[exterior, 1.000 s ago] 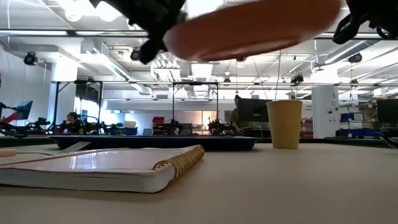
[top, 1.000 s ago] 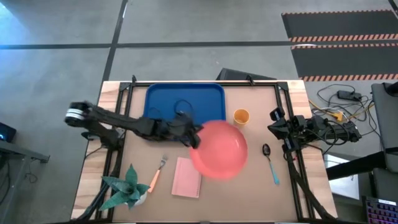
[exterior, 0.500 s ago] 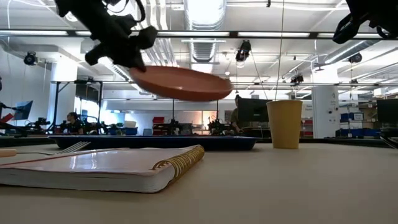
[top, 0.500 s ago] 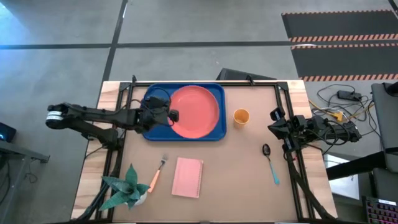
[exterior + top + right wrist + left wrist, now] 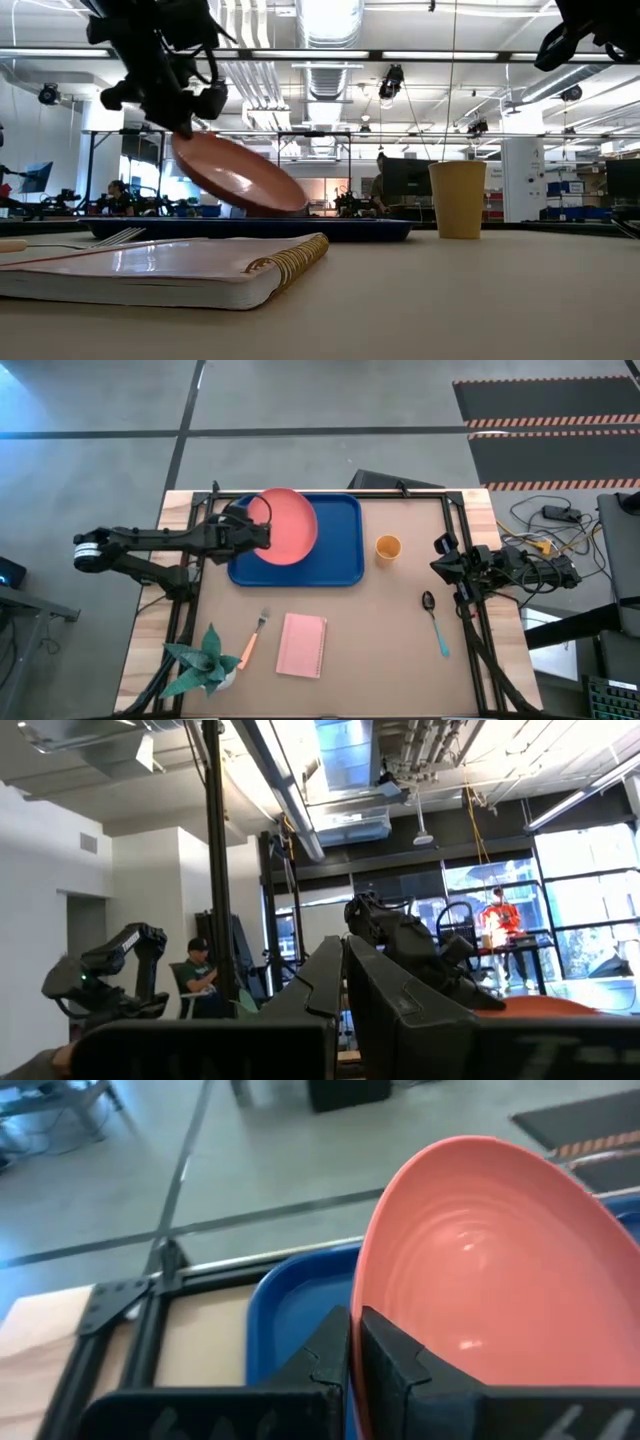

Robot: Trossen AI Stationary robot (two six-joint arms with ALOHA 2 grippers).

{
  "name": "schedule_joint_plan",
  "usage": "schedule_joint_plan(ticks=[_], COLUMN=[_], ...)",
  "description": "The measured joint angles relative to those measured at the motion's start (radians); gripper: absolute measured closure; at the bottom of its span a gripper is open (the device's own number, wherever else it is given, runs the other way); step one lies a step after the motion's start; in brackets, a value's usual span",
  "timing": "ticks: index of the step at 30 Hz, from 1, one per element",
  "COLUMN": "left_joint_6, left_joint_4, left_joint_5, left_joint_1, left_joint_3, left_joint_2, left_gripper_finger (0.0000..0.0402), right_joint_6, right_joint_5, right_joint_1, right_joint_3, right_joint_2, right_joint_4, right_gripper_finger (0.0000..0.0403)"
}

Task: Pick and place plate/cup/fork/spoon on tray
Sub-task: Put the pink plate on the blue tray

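The coral-pink plate (image 5: 287, 525) hangs tilted over the left part of the blue tray (image 5: 335, 555), which lies flat at the table's far side. My left gripper (image 5: 260, 532) reaches in from the left and is shut on the plate's rim. In the low view the plate (image 5: 240, 178) slopes down to the right toward the tray (image 5: 350, 228); whether its low edge touches the tray, I cannot tell. The orange-yellow cup (image 5: 388, 547) stands right of the tray. The blue-handled spoon (image 5: 436, 624) and the orange-handled fork (image 5: 252, 640) lie on the table. My right gripper (image 5: 343, 960) is shut and empty at the right edge. My left gripper pinches the plate's left rim (image 5: 358, 1295) between its two fingers, one on the plate's inner face and one on its underside. The fingers come from the table's left, slanting down. The plate tilts, its held edge high and its right edge (image 5: 292, 207) low over the tray.
A pink spiral notebook (image 5: 302, 645) lies at the near middle, beside the fork. A green plant (image 5: 205, 660) stands at the near left corner. Black frame rails (image 5: 190, 520) run along the table's left and right sides. Bare table lies between the notebook and the spoon.
My left gripper has carried the plate from high over the table's middle toward the far left, over the tray, and down. The plate has tipped from about level to steeply tilted, its right edge dropping toward the tray. The gripper stays shut on the rim.
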Motion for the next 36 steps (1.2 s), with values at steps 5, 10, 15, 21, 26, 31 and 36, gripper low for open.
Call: schedule_joint_plan(ticks=[5, 10, 15, 21, 26, 31, 36], left_joint_6=[-0.079, -0.086, -0.089, -0.140, -0.146, -0.192, -0.233], left_joint_4=[-0.095, -0.121, -0.117, -0.118, -0.114, -0.115, -0.117], left_joint_5=[0.004, 0.013, 0.012, 0.020, 0.024, 0.036, 0.052], left_joint_1=[0.003, 0.004, 0.006, 0.009, 0.009, 0.009, 0.009], left_joint_3=[-0.001, -0.004, -0.032, -0.084, -0.105, -0.134, -0.146], left_joint_2=[0.007, 0.038, 0.070, 0.075, 0.075, 0.075, 0.075], left_gripper_finger=[0.0401, 0.0401, 0.0401, 0.0401, 0.0401, 0.0401, 0.0401], right_joint_6=[0.000, 0.000, 0.000, 0.000, 0.000, 0.000, 0.000], right_joint_5=[0.000, 0.000, 0.000, 0.000, 0.000, 0.000, 0.000], right_joint_1=[0.000, 0.000, 0.000, 0.000, 0.000, 0.000, 0.000], right_joint_3=[0.000, 0.000, 0.000, 0.000, 0.000, 0.000, 0.000], right_joint_2=[0.000, 0.000, 0.000, 0.000, 0.000, 0.000, 0.000], right_joint_4=[-0.009, -0.008, -0.007, -0.007, -0.007, -0.007, -0.006], right_gripper_finger=[0.0394, 0.0394, 0.0394, 0.0394, 0.0394, 0.0394, 0.0394])
